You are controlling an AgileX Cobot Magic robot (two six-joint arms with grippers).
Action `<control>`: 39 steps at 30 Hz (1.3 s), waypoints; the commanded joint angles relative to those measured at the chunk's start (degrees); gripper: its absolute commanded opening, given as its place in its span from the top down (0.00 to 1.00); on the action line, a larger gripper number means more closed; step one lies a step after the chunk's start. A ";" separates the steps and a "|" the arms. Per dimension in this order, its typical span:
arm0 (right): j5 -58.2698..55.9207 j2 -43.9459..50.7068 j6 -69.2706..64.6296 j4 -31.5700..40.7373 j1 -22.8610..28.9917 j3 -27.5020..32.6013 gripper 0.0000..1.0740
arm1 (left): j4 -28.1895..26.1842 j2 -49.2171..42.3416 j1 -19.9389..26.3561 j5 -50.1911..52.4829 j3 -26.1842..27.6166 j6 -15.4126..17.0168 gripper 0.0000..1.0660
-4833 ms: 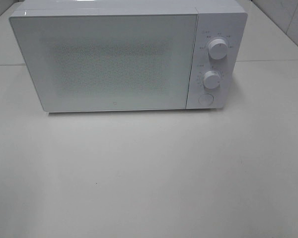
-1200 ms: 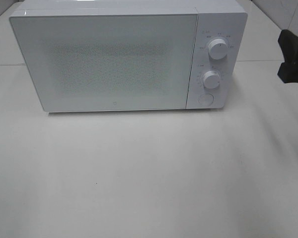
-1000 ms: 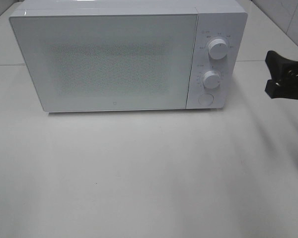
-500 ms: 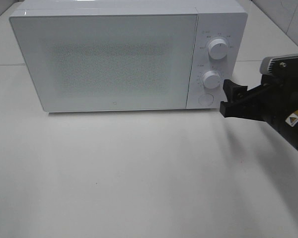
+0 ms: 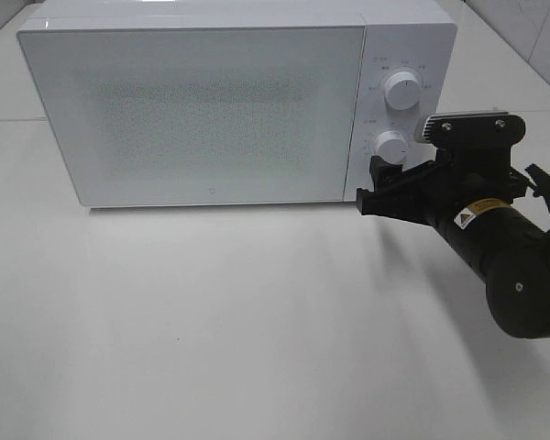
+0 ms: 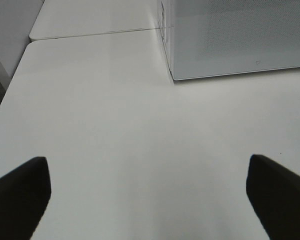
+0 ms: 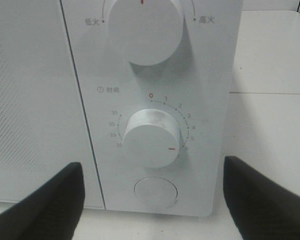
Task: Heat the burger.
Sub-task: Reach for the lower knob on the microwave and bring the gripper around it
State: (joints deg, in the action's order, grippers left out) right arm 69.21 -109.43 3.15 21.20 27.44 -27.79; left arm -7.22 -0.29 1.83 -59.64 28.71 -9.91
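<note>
White microwave (image 5: 211,101), door shut, upper left of frame; right claw (image 5: 370,185) spread, empty, facing its round button (image 7: 155,192); left claw (image 6: 150,200) spread, empty, over worktop (image 6: 115,125).

Microwave (image 5: 211,101) (on table (image 5: 211,321)) — right hand (image 5: 370,186) before lower dial (image 5: 390,147).

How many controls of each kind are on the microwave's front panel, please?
Rotary knobs: 2
Round push button: 1
Total: 3
</note>
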 commanded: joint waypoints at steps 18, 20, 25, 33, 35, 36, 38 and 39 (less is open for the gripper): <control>12.26 -4.76 1.78 -0.46 0.11 -7.85 0.29 | 0.06 -1.26 0.11 0.34 -0.17 0.34 0.05; 11.97 -4.93 2.29 -0.40 0.11 -8.14 0.29 | 0.06 -1.26 0.11 0.34 -0.17 0.34 0.05; 12.15 -5.61 4.01 -0.29 -0.11 -8.71 0.29 | 0.06 -1.26 0.11 0.34 -0.17 0.34 0.05; 12.09 -6.07 3.21 -0.23 -0.80 -8.94 0.29 | 0.06 -1.15 0.11 0.34 -0.17 0.34 0.05; 11.80 -6.93 3.21 -0.23 -0.80 -9.91 0.29 | 0.06 -1.15 0.11 0.34 -0.17 0.34 0.05; 11.80 -6.93 3.21 -0.23 -0.80 -9.91 0.29 | 0.06 -1.15 0.11 0.34 -0.17 0.34 0.05; 11.80 -7.96 3.21 -0.29 -0.80 -10.89 0.29 | 0.00 -1.15 0.11 0.34 -0.17 0.34 0.05; 11.80 -7.96 3.21 -0.29 -0.80 -10.89 0.29 | 0.00 -1.15 0.11 0.34 -0.17 0.34 0.05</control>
State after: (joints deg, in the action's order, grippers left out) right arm 69.27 -117.34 5.96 21.20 26.81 -37.87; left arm -7.22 -0.29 1.83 -59.64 28.71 -9.91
